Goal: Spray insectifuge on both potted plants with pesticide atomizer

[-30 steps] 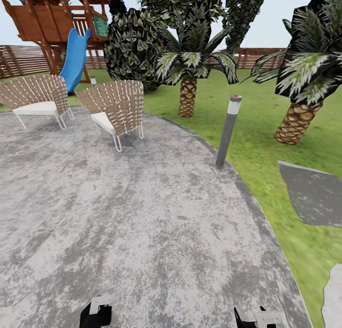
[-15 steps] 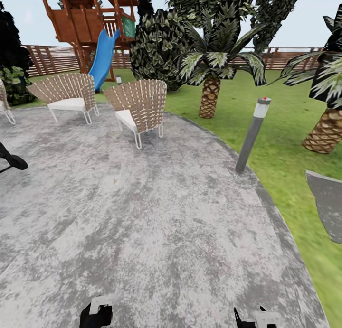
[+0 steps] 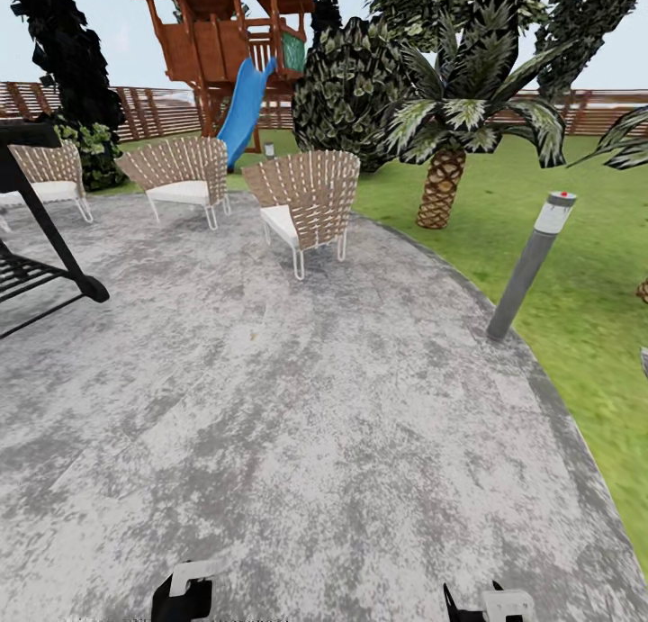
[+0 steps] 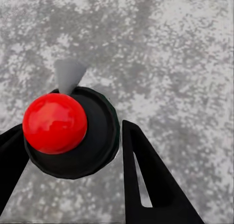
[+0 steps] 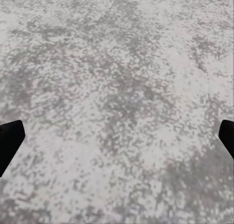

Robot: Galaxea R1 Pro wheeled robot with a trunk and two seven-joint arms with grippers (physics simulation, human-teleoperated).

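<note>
Left claw [image 4: 70, 131] partly closed, holding a red knob [image 4: 54, 122] on a black disc [image 4: 100, 136] between its fingers; right claw [image 5: 117, 136] gaping above bare grey paving [image 5: 117, 63], holding nothing. Standing on the garden's paved circle, with woven chairs [image 3: 306, 203] and a bollard light [image 3: 531, 262] far ahead of both claws. Locating the pesticide atomizer: between the left claw's fingers. Expecting a light, rigid, slick bottle; already gripping it in the left claw, planning on keeping it upright.

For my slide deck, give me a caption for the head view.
Paved circle with wicker chairs, a bollard light, a palm and a playset slide.
</note>
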